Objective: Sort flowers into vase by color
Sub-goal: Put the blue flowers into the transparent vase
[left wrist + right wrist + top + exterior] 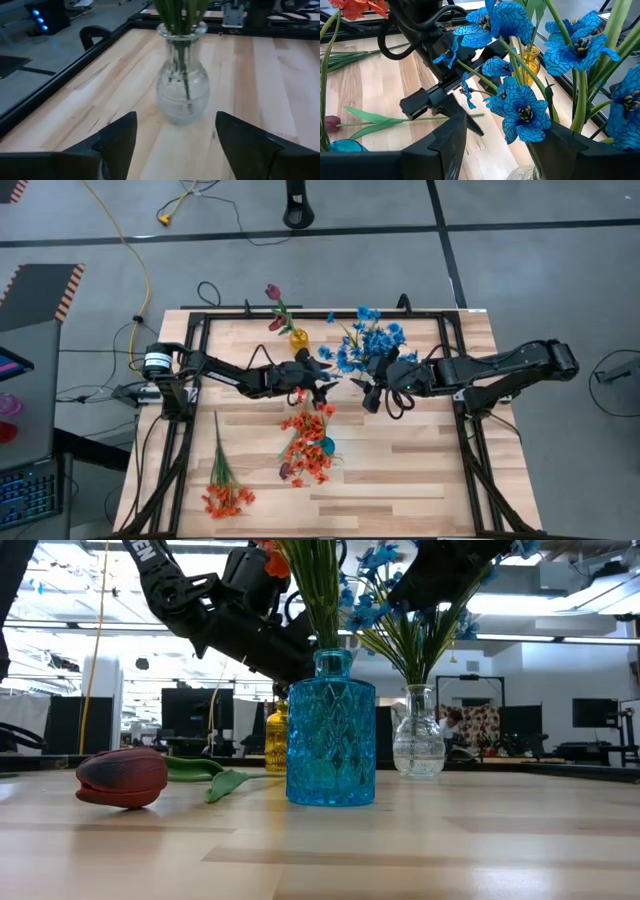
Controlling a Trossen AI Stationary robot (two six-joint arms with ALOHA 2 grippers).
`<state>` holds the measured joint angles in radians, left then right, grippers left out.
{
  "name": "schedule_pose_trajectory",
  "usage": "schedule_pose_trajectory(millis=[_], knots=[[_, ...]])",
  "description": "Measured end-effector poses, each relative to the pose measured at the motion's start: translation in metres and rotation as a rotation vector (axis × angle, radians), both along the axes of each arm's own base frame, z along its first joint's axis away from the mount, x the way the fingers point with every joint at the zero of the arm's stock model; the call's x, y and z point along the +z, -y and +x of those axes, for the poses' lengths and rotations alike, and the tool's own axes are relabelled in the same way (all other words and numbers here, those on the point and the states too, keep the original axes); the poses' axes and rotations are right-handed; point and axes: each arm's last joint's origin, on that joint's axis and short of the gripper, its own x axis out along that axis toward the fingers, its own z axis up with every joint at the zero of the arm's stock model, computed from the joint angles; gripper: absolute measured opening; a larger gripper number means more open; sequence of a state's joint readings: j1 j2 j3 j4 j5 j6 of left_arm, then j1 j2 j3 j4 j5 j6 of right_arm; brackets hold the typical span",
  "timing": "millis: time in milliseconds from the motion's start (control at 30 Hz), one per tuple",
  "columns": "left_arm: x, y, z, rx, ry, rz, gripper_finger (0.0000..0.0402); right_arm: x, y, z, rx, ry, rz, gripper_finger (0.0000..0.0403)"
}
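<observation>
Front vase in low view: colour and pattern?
Translucent blue vase with an embossed diamond pattern; shows best in the low view.

The table (400, 480) is a pale wooden top of butcher-block planks, edged by a black metal frame (470, 430). It stands on a grey floor (540, 270) crossed by dark lines. A yellow cable (140, 270) snakes across that floor toward the table's far left corner, and a hazard-striped mat (40, 290) lies at the left. A keyboard (30, 490) with lit keys sits on a desk at the lower left. Across the table the room is a bright open workspace with white ceiling beams (560, 635), dark monitors (595, 712) and black equipment along the back.
</observation>
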<state>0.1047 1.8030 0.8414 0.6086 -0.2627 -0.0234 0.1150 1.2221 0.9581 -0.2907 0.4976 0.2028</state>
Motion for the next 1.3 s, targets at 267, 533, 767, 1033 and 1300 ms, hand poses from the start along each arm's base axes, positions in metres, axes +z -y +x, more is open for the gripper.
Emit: schedule_pose_trajectory(millis=[267, 533, 767, 1033, 1300], knots=[[0.006, 0.0, 0.002, -0.033, 0.049, 0.035, 0.0343, 0.0, 0.0, 0.0, 0.0, 0.0, 0.0, 0.0235], [0.011, 0.0, 0.004, -0.032, 0.124, 0.045, 0.0397, 0.0, 0.0, 0.0, 0.0, 0.0, 0.0, 0.0235], [-0.005, -0.001, 0.023, -0.076, 0.223, 0.069, 0.0394, 0.0, 0.0, 0.0, 0.0, 0.0, 0.0, 0.0235], [-0.017, -0.006, 0.067, -0.079, 0.23, 0.121, 0.0394, 0.0, 0.0, 0.0, 0.001, 0.0, 0.0, 0.0235], [-0.028, -0.011, 0.1, -0.016, 0.17, 0.129, 0.0394, 0.0, 0.0, 0.0, 0.001, -0.003, 0.0, 0.0235]])
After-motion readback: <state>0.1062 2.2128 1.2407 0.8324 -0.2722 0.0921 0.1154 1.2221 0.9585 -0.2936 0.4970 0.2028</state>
